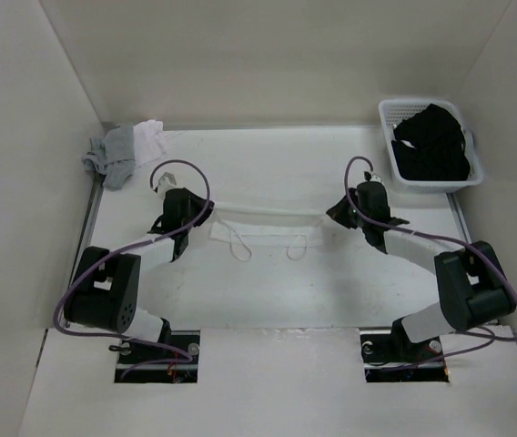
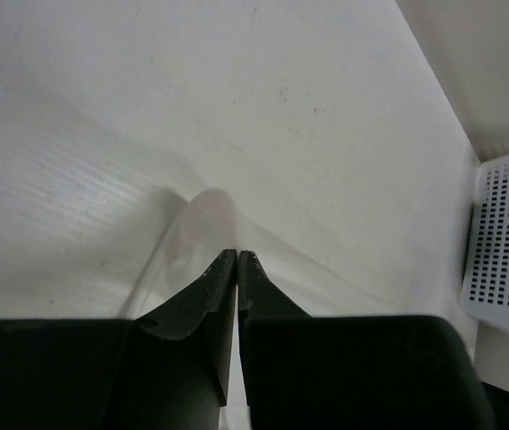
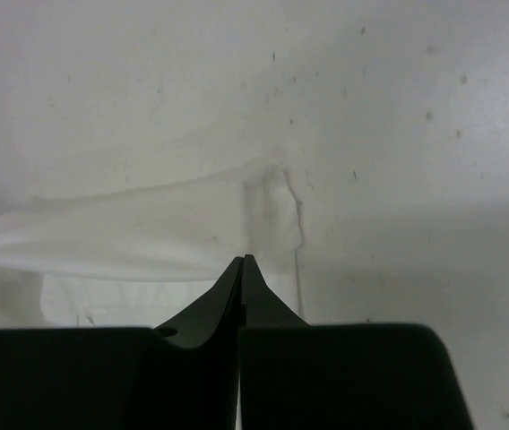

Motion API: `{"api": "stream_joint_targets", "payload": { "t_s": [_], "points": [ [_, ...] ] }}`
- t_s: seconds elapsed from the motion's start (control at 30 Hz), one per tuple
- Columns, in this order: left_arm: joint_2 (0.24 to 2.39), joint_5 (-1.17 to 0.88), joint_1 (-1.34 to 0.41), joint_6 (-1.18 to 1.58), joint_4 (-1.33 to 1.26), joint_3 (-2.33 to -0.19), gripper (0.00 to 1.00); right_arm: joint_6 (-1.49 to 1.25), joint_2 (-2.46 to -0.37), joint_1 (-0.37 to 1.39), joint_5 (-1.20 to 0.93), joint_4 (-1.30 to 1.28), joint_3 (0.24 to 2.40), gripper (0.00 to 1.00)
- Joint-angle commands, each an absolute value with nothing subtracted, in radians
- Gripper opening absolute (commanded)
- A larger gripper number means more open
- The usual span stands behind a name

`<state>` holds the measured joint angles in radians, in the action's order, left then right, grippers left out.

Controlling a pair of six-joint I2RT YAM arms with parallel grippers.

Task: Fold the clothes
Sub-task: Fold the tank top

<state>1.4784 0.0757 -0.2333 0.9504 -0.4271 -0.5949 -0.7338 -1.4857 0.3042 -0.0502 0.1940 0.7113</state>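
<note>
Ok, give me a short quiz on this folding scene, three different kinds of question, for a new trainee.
1. True or false: the left gripper and the right gripper are each shut on the white top.
2. Where are the black clothes? A in the basket; B in the left gripper; C under the white top.
3. Fill in: the grey and white pile lies at the far ___ corner of the table.
Key: 1 true; 2 A; 3 left.
</note>
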Motion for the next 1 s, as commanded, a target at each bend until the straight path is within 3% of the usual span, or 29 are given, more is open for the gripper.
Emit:
{"api": "stream_joint_targets", "payload": {
  "t_s": [0.0, 0.27, 0.57, 0.63, 0.73, 0.8, 0.87, 0.97],
  "points": [
    [1.385, 0.018, -0.223, 0.986, -0.511, -0.497, 0.02, -0.752, -1.376, 0.346, -0.025, 0.262, 0.631, 0.01],
    [1.083, 0.028, -0.238, 0.986, -0.445, -0.264, 0.03, -0.793, -1.238, 0.415, 0.024, 0.210, 0.467, 0.00],
    [0.999, 0.024, -0.240, 0.991, -0.361, -0.147, 0.06, -0.885, -1.235, 0.533, 0.087, 0.152, 0.376, 0.01],
    [0.951, 0.028, -0.242, 0.986, -0.316, -0.140, 0.12, -0.893, -1.201, 0.547, 0.103, 0.121, 0.376, 0.08],
    [0.844, 0.024, -0.216, 0.962, -0.209, -0.156, 0.24, -0.881, -1.113, 0.570, 0.162, 0.034, 0.406, 0.30],
    [0.769, 0.038, -0.211, 0.940, -0.141, -0.187, 0.25, -0.853, -1.065, 0.587, 0.202, 0.000, 0.434, 0.35],
    [0.720, 0.066, -0.232, 0.920, -0.097, -0.234, 0.25, -0.819, -1.046, 0.607, 0.219, -0.009, 0.474, 0.32],
    [0.761, 0.121, -0.309, 0.916, -0.112, -0.308, 0.26, -0.756, -1.127, 0.616, 0.187, 0.058, 0.540, 0.11]
  ]
}}
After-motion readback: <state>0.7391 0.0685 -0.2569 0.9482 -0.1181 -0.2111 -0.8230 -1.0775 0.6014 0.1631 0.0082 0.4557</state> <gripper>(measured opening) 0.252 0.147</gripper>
